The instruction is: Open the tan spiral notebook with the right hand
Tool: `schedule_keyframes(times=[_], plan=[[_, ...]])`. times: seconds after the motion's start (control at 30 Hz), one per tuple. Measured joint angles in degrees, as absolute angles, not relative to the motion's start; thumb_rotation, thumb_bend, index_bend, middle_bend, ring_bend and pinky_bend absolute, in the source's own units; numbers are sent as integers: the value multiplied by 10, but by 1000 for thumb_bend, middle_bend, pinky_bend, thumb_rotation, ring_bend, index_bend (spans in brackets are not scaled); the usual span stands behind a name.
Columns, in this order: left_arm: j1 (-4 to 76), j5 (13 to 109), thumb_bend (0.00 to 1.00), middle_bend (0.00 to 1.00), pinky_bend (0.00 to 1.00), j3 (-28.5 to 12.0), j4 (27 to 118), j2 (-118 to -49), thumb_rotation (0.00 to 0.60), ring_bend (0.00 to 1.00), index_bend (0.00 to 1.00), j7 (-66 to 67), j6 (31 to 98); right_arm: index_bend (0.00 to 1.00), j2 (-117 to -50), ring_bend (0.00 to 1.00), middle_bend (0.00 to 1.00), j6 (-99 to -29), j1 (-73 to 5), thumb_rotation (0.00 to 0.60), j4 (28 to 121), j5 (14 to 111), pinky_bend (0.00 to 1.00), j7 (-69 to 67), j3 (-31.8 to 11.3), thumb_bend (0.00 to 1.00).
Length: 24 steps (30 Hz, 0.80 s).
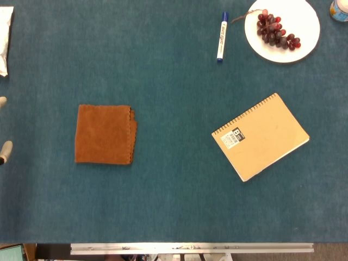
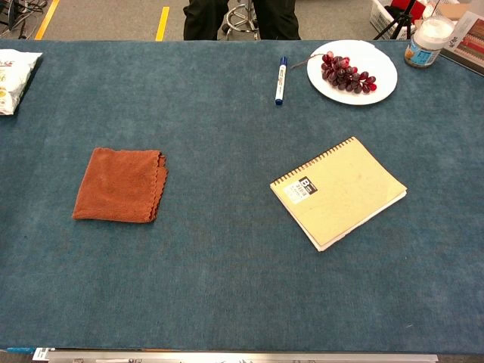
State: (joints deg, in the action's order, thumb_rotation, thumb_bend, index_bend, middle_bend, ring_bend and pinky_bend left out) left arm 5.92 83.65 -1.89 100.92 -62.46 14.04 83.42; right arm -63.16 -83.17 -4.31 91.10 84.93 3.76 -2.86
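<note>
The tan spiral notebook (image 1: 262, 136) lies closed on the blue table cloth (image 1: 174, 196), right of centre, turned at an angle with its spiral binding along the upper left edge and a label near its left corner. The chest view shows the same notebook (image 2: 340, 191) flat and closed. No hand is near it. Only two pale fingertips of my left hand (image 1: 4, 147) show at the far left edge of the head view, apart from each other, with nothing between them. My right hand shows in neither view.
A folded brown cloth (image 1: 104, 134) lies left of centre. A blue-and-white marker (image 1: 222, 37) and a white plate (image 1: 304, 22) with red grapes (image 1: 277, 30) sit at the back right, beside a small jar (image 2: 425, 38). A white packet (image 1: 4, 41) is at the back left.
</note>
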Motion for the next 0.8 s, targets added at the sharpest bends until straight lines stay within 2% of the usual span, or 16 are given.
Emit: schedule_keyframes(times=[0.4, 0.5, 0.67, 0.8], plan=[[54, 848, 263, 115, 55, -15, 1012, -621, 600, 99, 160, 129, 844, 192, -615, 136, 221, -799, -67, 600, 928, 892, 192, 41, -13, 150], [53, 849, 263, 115, 55, -11, 1011, -620, 600, 100, 160, 125, 840, 192, -614, 136, 219, -781, -78, 600, 935, 898, 192, 61, -10, 123], [51, 853, 263, 115, 55, -8, 1007, -618, 600, 100, 160, 118, 841, 192, -622, 117, 208, -726, -109, 600, 946, 907, 192, 115, -6, 69], [48, 854, 263, 115, 55, -6, 1001, -617, 600, 99, 160, 107, 844, 154, -647, 48, 179, -673, -143, 600, 940, 908, 157, 146, -5, 50]])
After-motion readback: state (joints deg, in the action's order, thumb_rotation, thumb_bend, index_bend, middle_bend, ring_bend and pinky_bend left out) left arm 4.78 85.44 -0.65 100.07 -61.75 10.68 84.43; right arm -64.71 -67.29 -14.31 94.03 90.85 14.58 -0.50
